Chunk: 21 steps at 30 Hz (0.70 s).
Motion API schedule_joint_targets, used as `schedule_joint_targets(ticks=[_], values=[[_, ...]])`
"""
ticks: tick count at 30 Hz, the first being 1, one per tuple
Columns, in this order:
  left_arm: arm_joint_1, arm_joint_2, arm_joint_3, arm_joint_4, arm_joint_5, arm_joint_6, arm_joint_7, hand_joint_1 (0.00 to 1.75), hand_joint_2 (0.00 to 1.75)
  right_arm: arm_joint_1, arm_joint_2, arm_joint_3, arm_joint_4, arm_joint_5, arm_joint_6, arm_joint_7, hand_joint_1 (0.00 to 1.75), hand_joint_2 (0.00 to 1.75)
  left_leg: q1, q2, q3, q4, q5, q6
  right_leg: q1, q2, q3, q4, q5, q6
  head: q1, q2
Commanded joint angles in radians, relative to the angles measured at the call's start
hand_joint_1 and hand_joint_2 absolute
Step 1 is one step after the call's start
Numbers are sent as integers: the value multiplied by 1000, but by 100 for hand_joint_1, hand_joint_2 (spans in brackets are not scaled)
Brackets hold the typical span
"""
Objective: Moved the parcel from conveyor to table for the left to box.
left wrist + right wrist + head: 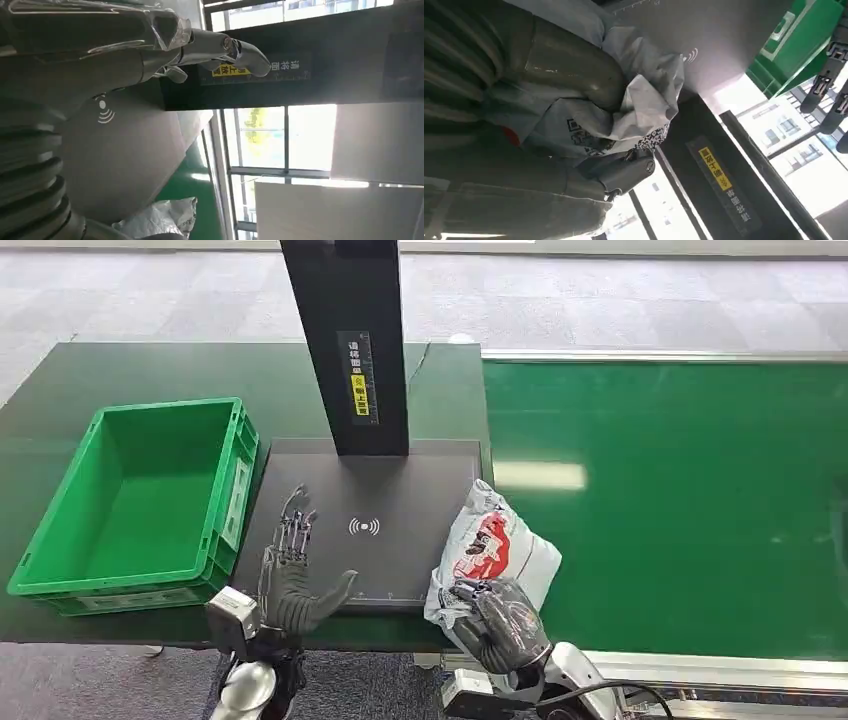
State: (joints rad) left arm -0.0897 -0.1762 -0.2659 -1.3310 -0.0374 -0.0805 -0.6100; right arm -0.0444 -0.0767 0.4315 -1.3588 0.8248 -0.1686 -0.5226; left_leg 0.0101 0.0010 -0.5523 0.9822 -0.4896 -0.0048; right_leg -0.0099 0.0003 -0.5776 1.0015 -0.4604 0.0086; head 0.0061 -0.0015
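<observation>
Head view: right hand (503, 625) holds parcel (492, 545); green crate (60, 530) holds nothing.

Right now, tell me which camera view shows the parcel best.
The head view: the whole white-and-red parcel shows, straddling the dark scan pad's edge and the conveyor, gripped by the right hand. The right wrist view gives crumpled wrapping and codes up close; the left wrist view catches one corner.

free: dark scan pad (400, 540) bare between robot hands | blocked: black post (345, 340) at pad's rear | left: green crate (140, 505) open-topped
</observation>
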Motion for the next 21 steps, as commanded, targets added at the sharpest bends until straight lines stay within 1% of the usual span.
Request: schedule_joint_targets(ticks=[1,5,9,16,21], values=[[-29,19,-21,69,-1,-6,0,0,175,-39,-27,135,77,135,-33,20,175,175,0,1,2,-2,0,0,0,1,2,-2,0,0,0,0],[-29,19,-21,69,-1,-6,0,0,175,-39,-27,135,77,135,-33,20,175,175,0,0,2,-1,0,0,0,0,2,-1,0,0,0,0],[-33,16,-22,69,-1,-6,0,0,175,-72,-17,177,97,173,-29,26,175,175,0,1,2,-2,0,0,0,1,2,-2,0,0,0,0],[-33,12,-11,61,1,-2,1,0,175,-114,-9,218,143,126,13,24,175,175,0,2,2,-2,0,0,0,2,2,-2,1,-1,0,0],[-31,11,-11,61,1,-2,1,0,175,-115,-9,223,146,124,16,23,175,175,0,1,2,-2,0,0,0,1,2,-2,1,-1,0,0]])
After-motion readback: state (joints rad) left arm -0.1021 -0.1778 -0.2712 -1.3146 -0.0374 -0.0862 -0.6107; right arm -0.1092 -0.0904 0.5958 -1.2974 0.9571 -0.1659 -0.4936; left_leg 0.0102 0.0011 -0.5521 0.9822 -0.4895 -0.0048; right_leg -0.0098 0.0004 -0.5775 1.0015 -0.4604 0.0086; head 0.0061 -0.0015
